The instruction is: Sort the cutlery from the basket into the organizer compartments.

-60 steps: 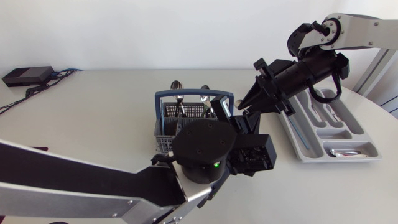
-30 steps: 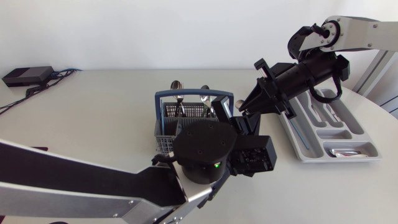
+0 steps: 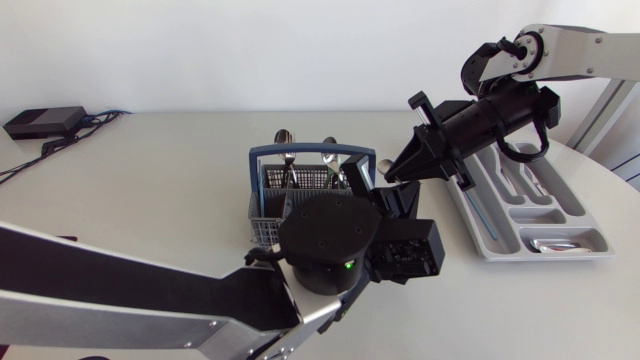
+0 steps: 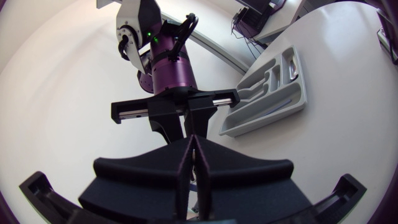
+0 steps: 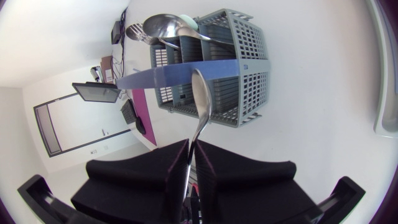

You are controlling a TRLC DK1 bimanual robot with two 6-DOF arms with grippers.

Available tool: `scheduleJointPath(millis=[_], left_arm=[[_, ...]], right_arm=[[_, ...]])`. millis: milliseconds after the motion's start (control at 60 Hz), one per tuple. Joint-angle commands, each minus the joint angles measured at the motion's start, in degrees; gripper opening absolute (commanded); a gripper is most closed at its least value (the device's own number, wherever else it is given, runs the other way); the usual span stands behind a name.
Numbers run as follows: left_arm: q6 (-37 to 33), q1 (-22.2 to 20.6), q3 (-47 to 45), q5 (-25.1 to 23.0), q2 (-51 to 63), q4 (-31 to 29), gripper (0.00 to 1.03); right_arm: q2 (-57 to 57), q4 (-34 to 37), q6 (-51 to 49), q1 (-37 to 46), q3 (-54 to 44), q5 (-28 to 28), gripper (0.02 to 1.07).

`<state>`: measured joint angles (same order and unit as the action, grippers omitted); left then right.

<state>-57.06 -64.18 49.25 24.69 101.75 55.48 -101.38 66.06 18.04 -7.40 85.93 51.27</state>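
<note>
Head view: the basket (image 3: pixel 262 210) stands mid-table with its blue handle (image 3: pixel 310 152) arched over it and other spoons (image 3: pixel 286 140) upright at its far side. The left arm (image 3: pixel 150 290) comes in from the near left, its wrist lying over the basket's near right corner. The right gripper (image 3: pixel 392 172) hangs just beside the basket's right side. The organizer (image 3: pixel 478 232) lies at the right, with cutlery in several compartments.

Left wrist view: the left gripper (image 4: pixel 194 142) has its fingers pressed together, with the spoon's handle between them.

Right wrist view: the right gripper pinches the held spoon (image 5: pixel 200 93) by its handle. The bowl points ahead, over the blue handle and the basket's near wall.
</note>
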Motion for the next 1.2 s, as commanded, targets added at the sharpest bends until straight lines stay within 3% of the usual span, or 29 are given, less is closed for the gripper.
scheduleJointPath(millis=[0, 167, 267, 350, 400, 417, 483, 667, 917, 1183], left_arm=[[-1.1, -0.2, 1.5, -1.0, 1.0, 0.9, 0.04], [-1.4, -0.7, 1.0, -1.5, 0.9, 0.9, 0.07], [-1.5, -1.0, 0.5, -1.7, 0.6, 0.9, 0.28], [-1.2, -1.0, 0.6, -1.7, -0.4, 0.8, 0.55], [-0.9, -1.0, 0.6, -1.7, -1.3, 0.7, 0.65], [-0.3, -1.0, 0.5, -1.7, -1.9, 0.6, 0.75], [0.0, -1.1, 0.6, -1.7, -3.1, 0.2, 0.84], [0.4, -1.0, 1.6, -1.6, -4.5, -2.7, 0.91], [5.6, -0.4, 4.0, -1.6, -5.6, -13.6, 0.91], [13.2, 4.0, 9.1, -3.8, -6.3, -26.5, 0.91]], right_arm=[[-1.6, 0.6, 1.6, -0.1, 1.5, 0.9, 0.08], [-2.1, 0.9, 1.6, -0.3, 1.7, 1.2, 0.08], [-2.4, 1.1, 0.5, -0.2, 1.8, 1.4, 0.08], [-2.3, 1.1, 0.0, -0.2, 1.7, 1.6, 0.08], [-2.2, 1.1, -0.2, -0.2, 1.6, 1.6, 0.08], [-2.2, 1.2, -0.2, -0.2, 1.6, 1.7, 0.08], [-2.2, 1.2, -0.5, 0.0, 1.8, 2.3, 0.08], [-2.1, 0.5, -1.4, 1.2, 2.2, 2.4, 0.08], [-2.5, -2.7, -7.9, 4.8, 0.8, 2.4, 0.08], [-0.6, -9.6, -13.3, 7.8, -3.0, -1.0, 0.08]])
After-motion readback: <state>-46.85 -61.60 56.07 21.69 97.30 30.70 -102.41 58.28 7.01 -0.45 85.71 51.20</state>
